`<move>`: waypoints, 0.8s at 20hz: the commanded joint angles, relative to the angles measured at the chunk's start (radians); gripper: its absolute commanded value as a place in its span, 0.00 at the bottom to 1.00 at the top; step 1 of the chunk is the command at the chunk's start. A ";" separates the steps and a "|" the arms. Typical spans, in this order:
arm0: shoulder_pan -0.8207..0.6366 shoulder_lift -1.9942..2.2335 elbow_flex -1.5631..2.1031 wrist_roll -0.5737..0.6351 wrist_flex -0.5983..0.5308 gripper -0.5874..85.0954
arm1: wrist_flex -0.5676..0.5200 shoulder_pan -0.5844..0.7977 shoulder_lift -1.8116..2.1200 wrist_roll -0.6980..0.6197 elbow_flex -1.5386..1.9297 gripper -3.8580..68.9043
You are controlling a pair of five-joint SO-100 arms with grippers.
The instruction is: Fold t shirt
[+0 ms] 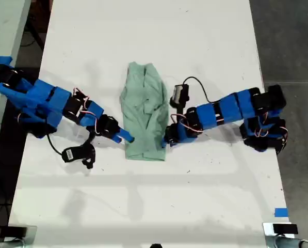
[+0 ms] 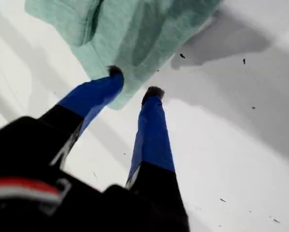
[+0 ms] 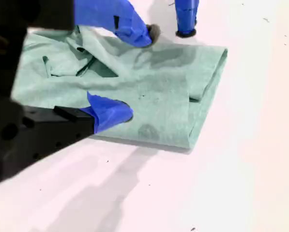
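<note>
- At the exterior view's left, my first end effector [image 1: 127, 137] is open, one fingertip [image 2: 114, 72] above the t shirt's edge.
- Mid-table [image 1: 143, 31], the t shirt [image 1: 143, 111] lies folded lengthwise.
- Rightward, my second end effector [image 1: 166, 138] seems open over the cloth.

my first gripper [image 2: 134, 82] jaws parted; my second gripper [image 3: 134, 72] jaws parted

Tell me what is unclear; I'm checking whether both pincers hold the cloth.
My second pincer grip: second wrist view shows both fingers over the t shirt.
T shirt's inner layers: covered by its top fold.
T shirt's far end: cut off, first wrist view.
</note>
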 commanded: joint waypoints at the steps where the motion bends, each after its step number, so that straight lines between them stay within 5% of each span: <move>1: 0.006 -0.118 -0.110 -0.008 -0.023 0.26 | 0.100 -0.021 -0.156 0.040 -0.270 0.39; 6: -0.041 -0.333 -0.207 -0.021 0.025 0.19 | 0.110 -0.002 -0.218 0.063 -0.291 0.38; 7: -0.048 -0.373 -0.219 -0.034 0.031 0.00 | 0.114 0.005 -0.229 0.054 -0.291 0.23; 8: -0.046 -0.413 -0.241 -0.040 0.034 0.00 | 0.140 0.011 -0.250 0.035 -0.305 0.06; 10: -0.037 -0.488 -0.325 -0.032 0.075 0.00 | 0.222 0.017 -0.304 0.018 -0.347 0.06; 16: -0.029 -0.545 -0.440 -0.006 0.146 0.00 | 0.225 0.003 -0.313 -0.091 -0.419 0.06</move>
